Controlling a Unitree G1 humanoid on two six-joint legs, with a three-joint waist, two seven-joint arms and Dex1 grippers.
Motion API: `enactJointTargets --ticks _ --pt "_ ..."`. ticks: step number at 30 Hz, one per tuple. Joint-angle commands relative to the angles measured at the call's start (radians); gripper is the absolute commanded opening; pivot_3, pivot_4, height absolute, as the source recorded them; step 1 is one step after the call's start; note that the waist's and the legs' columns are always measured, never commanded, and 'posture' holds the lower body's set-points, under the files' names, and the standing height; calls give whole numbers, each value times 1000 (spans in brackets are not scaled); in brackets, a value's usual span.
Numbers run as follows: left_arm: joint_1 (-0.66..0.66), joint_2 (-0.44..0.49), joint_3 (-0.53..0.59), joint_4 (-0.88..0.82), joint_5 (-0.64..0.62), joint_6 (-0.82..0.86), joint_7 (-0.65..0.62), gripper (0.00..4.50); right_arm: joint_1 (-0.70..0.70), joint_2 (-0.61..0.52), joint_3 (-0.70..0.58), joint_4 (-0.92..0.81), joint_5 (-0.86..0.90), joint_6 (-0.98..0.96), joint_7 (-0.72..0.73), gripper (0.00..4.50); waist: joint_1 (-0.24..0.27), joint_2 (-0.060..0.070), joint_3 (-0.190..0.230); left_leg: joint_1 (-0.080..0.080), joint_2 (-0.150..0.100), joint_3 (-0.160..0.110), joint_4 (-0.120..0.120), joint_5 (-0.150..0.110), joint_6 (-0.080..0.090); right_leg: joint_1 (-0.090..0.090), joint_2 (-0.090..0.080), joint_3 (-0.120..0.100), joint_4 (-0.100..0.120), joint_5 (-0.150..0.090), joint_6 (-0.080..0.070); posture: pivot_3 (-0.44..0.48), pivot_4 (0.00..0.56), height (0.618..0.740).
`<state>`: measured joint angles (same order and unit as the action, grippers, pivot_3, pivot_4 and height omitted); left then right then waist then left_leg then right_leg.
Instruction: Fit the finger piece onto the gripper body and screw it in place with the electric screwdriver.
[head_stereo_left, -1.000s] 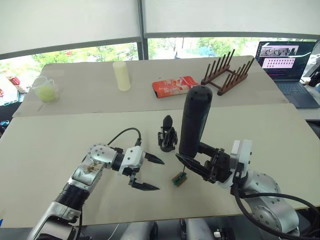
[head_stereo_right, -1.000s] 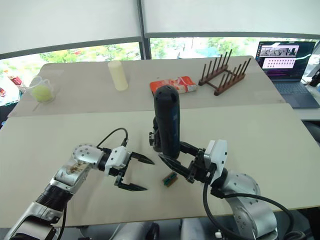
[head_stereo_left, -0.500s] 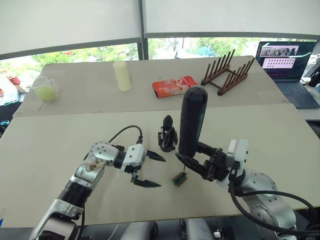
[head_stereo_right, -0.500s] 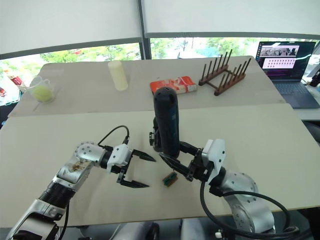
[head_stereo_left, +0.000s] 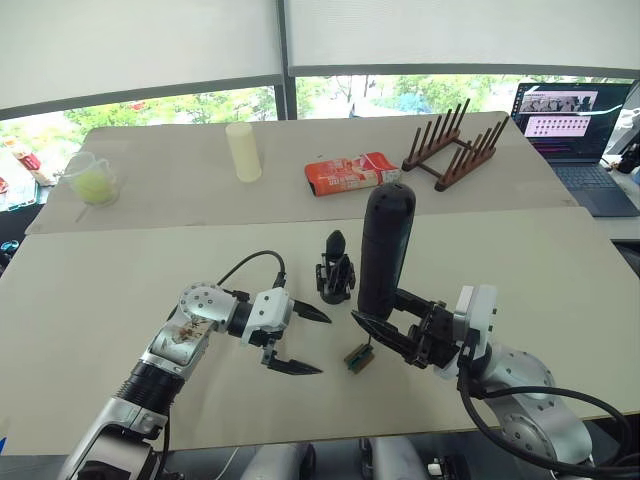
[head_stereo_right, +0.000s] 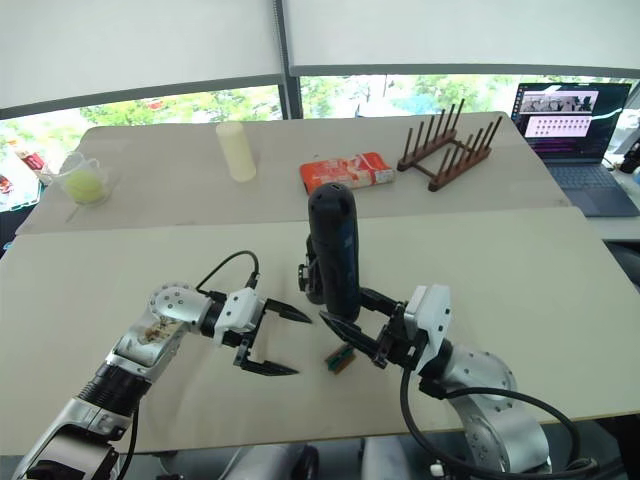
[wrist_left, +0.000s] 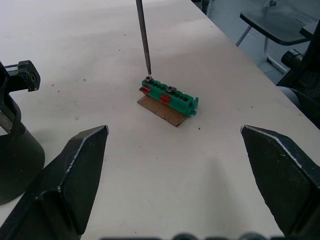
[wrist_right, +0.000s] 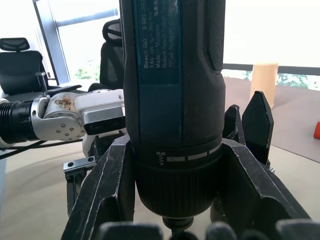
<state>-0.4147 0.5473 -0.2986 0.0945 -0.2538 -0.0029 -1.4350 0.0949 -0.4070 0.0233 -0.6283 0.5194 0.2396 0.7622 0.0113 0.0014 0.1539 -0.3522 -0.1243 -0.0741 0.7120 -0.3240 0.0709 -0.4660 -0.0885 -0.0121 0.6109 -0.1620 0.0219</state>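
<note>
My right gripper is shut on the electric screwdriver, a thick dark cylinder held upright near the table's middle. Its thin bit rests on a screw in a small green block. The gripper body stands just left of the screwdriver, a pointed black finger sticking up from it. This loose finger piece sits on the gripper body. My left gripper hovers open left of the green block, its fingers wide apart and holding nothing.
On the far table stand a cream cylinder, a red packet, a wooden peg rack and a clear cup. A laptop sits at the far right. Bare tabletop lies to the left.
The screwdriver has sunk a little while its bit stays on the green block. My left gripper has edged slightly toward the block and remains open.
</note>
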Motion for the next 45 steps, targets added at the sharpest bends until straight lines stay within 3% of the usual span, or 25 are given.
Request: enactJointTargets --ticks 1,45 --pt "-14 -3 -4 -7 2 -19 -5 4500 -14 -2 -10 -39 11 -50 3 1906 0 0 0 0 0 0 0 0 0 0 0 0 0 0 0 0 150 740" --pt "-19 -7 0 5 9 -30 -4 4500 -26 -17 13 -42 4 -27 -25 1906 0 0 0 0 0 0 0 0 0 0 0 0 0 0 0 0 150 740"
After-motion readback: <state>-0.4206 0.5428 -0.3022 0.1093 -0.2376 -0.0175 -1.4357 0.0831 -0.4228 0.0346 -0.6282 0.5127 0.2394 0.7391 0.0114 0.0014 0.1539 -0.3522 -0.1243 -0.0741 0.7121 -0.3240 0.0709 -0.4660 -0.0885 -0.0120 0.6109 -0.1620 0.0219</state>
